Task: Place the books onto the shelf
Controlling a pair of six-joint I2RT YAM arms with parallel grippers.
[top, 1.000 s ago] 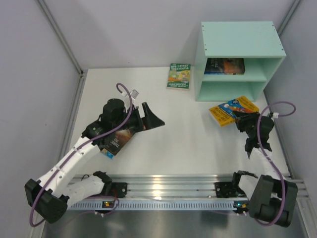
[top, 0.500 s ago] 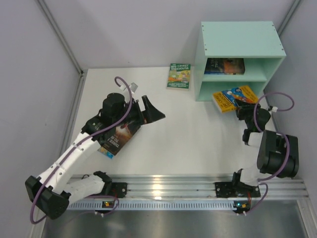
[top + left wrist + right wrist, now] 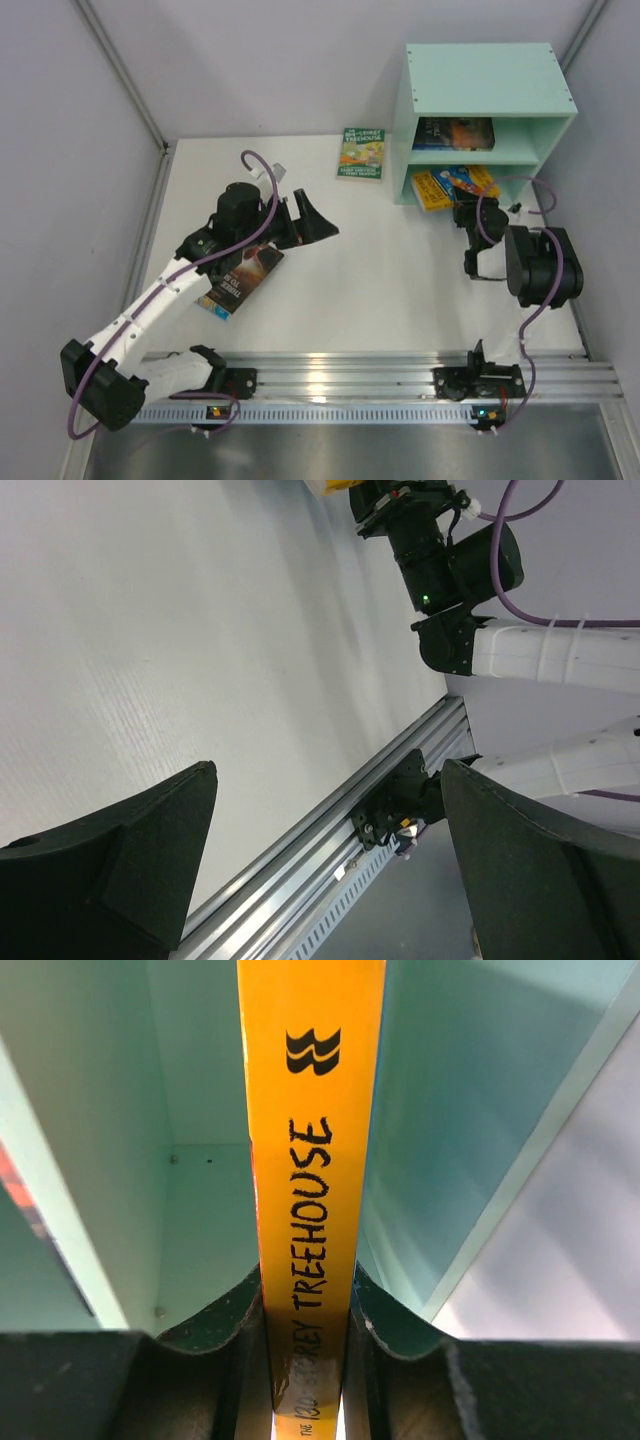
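1. At the mouth of the lower compartment of the mint-green wooden box shelf, the right pincer is clamped on a thin orange-yellow paperback book.
2. Ahead of that pincer, the book's far end is inside the compartment opening. The near end sits between the jaws.
3. Right wrist view: the right pincer has both dark fingers pressed against the book's two faces. The orange-yellow paperback book is held spine toward the camera, and the spine reads "TREEHOUSE".
4. Mint-green shelf walls show on both sides of the spine, beyond the fingertips.
5. Left pincer: jaws wide apart, over the white table, well apart from the shelf.
6. Left wrist view: the left pincer shows bare tabletop and the metal rail between its jaws.
7. Behind the left pincer, under its arm, a dark brown paperback lies flat on the table.
8. Ahead of the left pincer, well apart from it, a green-covered paperback lies flat just beside the shelf's left wall.
9. Above the right pincer's book, a dark navy paperback lies in the upper compartment.
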